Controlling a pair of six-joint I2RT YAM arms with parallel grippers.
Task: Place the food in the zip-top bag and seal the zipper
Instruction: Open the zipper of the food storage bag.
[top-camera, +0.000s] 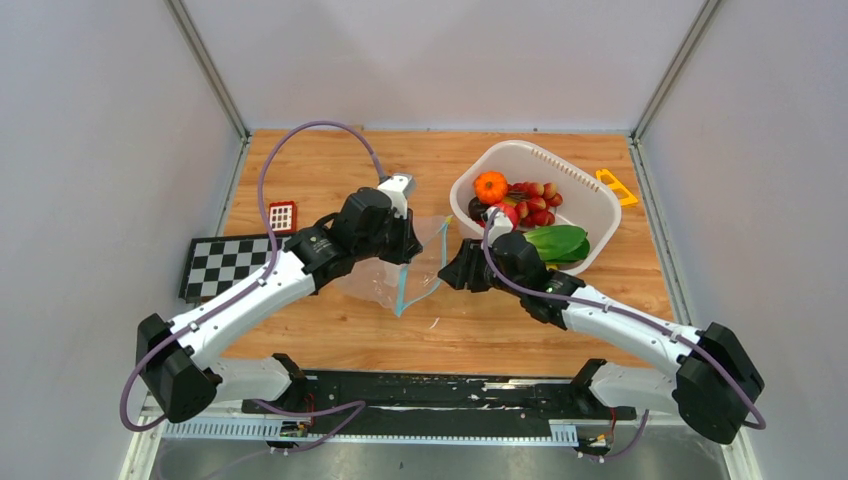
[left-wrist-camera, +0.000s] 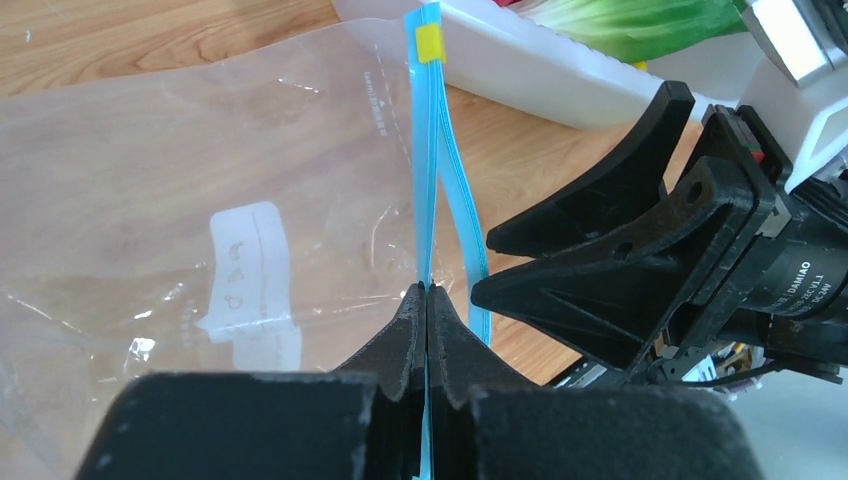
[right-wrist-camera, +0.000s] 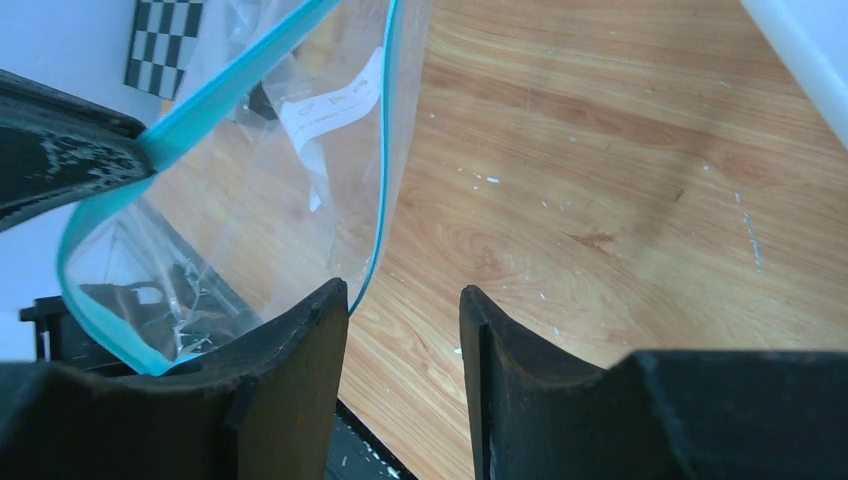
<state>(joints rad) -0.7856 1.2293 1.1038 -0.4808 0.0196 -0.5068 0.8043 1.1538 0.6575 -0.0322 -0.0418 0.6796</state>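
The clear zip-top bag (top-camera: 385, 275) is held up over the table's middle, its teal zipper (top-camera: 405, 285) facing right with the mouth partly open. My left gripper (top-camera: 412, 245) is shut on one side of the zipper (left-wrist-camera: 428, 200), which runs up from the jaws in the left wrist view. My right gripper (top-camera: 455, 272) is open and empty just right of the bag mouth; its left finger (right-wrist-camera: 300, 350) sits against the bag's other teal edge (right-wrist-camera: 385, 150). The food lies in the white basket (top-camera: 590, 195): an orange pumpkin (top-camera: 490, 187), a red grape bunch (top-camera: 537, 203) and a dark piece partly hidden.
A green leafy vegetable (top-camera: 557, 242) lies in the basket's near end. A yellow item (top-camera: 616, 186) lies just right of the basket. A checkerboard (top-camera: 225, 263) and a small red-and-white grid block (top-camera: 282, 215) sit at the left.
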